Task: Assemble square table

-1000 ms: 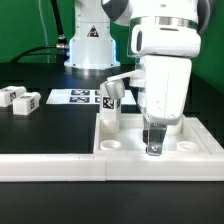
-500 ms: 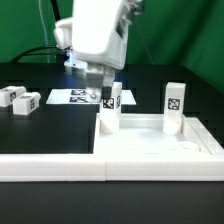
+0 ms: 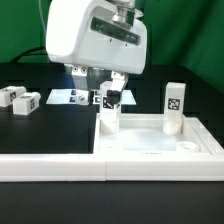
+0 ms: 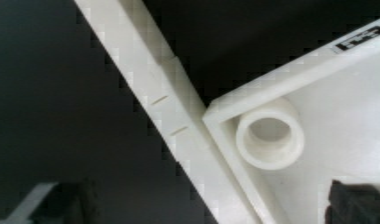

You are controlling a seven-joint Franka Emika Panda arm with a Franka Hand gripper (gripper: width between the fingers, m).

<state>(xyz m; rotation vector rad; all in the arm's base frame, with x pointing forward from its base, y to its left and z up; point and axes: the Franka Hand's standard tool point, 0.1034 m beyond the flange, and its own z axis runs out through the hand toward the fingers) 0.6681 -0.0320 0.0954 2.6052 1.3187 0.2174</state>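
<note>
The white square table top (image 3: 150, 140) lies at the exterior view's lower right, against the white fence (image 3: 50, 165). Two tagged white legs stand upright in its far sockets, one on the left (image 3: 110, 118) and one on the right (image 3: 174, 108). My gripper (image 3: 110, 88) hangs open and empty in front of the left leg. In the wrist view the gripper (image 4: 201, 205) has its dark fingertips (image 4: 45, 200) wide apart. Below them are the fence (image 4: 160, 90) and an empty corner socket (image 4: 267, 135) of the top (image 4: 338, 95).
Two loose tagged legs (image 3: 10, 96) (image 3: 28, 102) lie at the exterior view's left on the black table. The marker board (image 3: 72, 97) lies behind, partly hidden by my hand. The robot base stands behind that.
My gripper left the right leg standing on the top, rose, and moved to the exterior view's left. It now hangs in front of the left leg, larger in view.
</note>
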